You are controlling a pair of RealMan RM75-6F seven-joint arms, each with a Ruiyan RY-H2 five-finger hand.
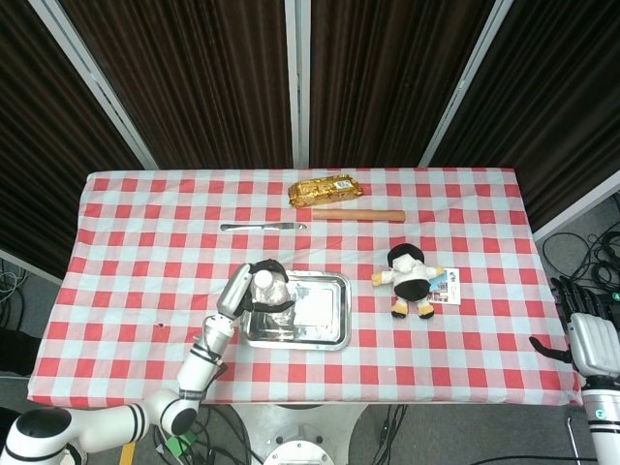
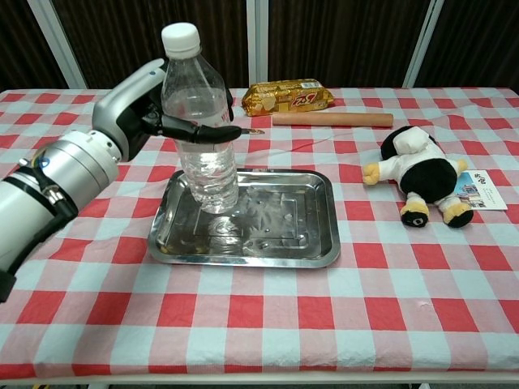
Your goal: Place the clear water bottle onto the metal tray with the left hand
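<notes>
Your left hand (image 2: 150, 113) holds the upright bottle (image 2: 200, 121) over the tray's (image 2: 308, 243) left part, seemingly just above it, so letting go early could topple it; the right hand (image 1: 591, 334) hangs open.

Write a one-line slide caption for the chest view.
Left hand holds the clear water bottle upright over the metal tray on a checkered table.
</notes>
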